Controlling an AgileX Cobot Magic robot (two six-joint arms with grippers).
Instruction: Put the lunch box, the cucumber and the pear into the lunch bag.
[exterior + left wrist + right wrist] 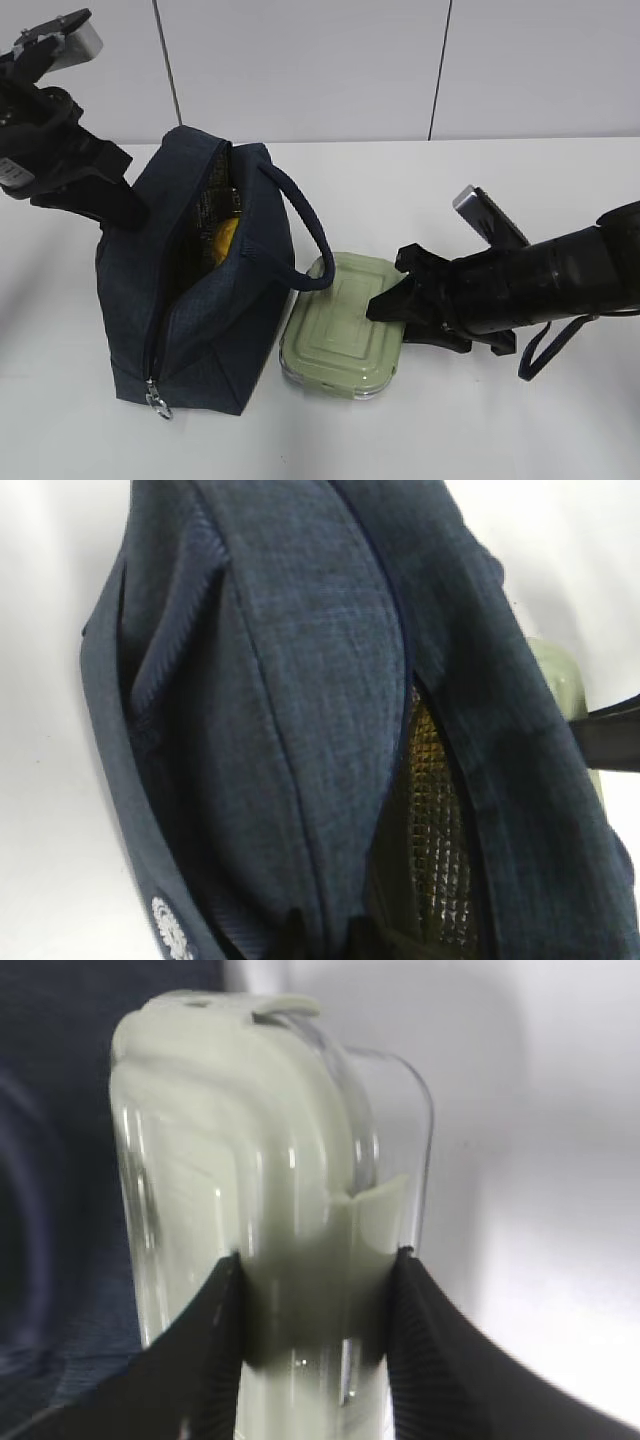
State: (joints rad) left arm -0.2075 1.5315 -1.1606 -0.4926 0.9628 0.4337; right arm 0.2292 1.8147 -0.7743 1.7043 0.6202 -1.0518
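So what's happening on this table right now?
The robot is packing a lunch bag. The right tool is clamped on the edge of the green lunch box, which sits on the table against the bag. The left arm is at the bag's back corner, apparently holding it; its tool is in sight. Something yellow, likely the pear, is already inside. The cucumber isn't visible.

White table (500,430), pale panelled wall (300,70) behind it, dark vertical seams (167,65) between panels
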